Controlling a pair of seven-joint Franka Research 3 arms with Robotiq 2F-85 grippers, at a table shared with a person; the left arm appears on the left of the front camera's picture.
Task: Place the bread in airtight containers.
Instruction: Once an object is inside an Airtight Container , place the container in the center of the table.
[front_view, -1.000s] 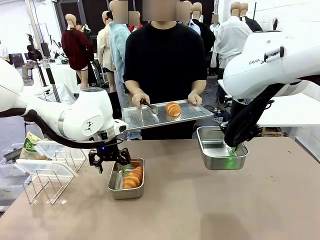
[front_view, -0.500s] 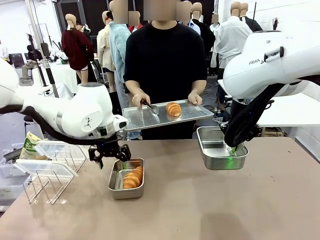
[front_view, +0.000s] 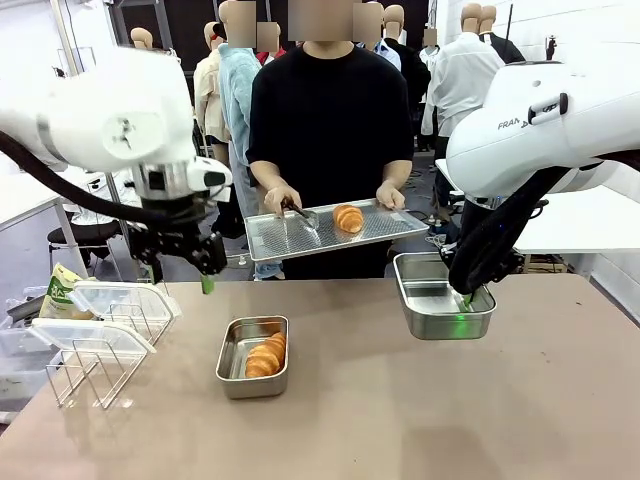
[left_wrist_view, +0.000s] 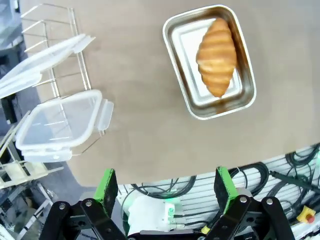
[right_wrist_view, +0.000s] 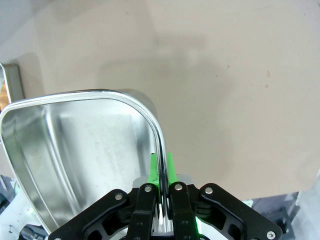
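One bread (front_view: 266, 355) lies in an airtight container (front_view: 229, 364), a small steel pan on the table at centre left; from above the bread (left_wrist_view: 216, 56) sits lengthwise in that pan (left_wrist_view: 176, 35). My left gripper (front_view: 185, 275) hangs open and empty, high above and left of it, its green pads (left_wrist_view: 107, 184) spread wide. My right gripper (front_view: 468, 298) is shut on the right rim of the second container (front_view: 430, 300), which is empty and held slightly tilted. Its fingers (right_wrist_view: 161, 172) pinch the rim of that container (right_wrist_view: 75, 165). A second bread (front_view: 347, 218) rests on the person's tray (front_view: 280, 238).
The person at the far side holds the flat tray with one hand and tongs (front_view: 300, 212) with the other. Two clear lids (front_view: 118, 300) sit on a wire rack (front_view: 85, 375) at the left edge, with a green-and-yellow bag (front_view: 60, 290) behind.
My left arm has risen and swung left, away from the pan with the bread, gripper still open. The right arm and its container have not moved.
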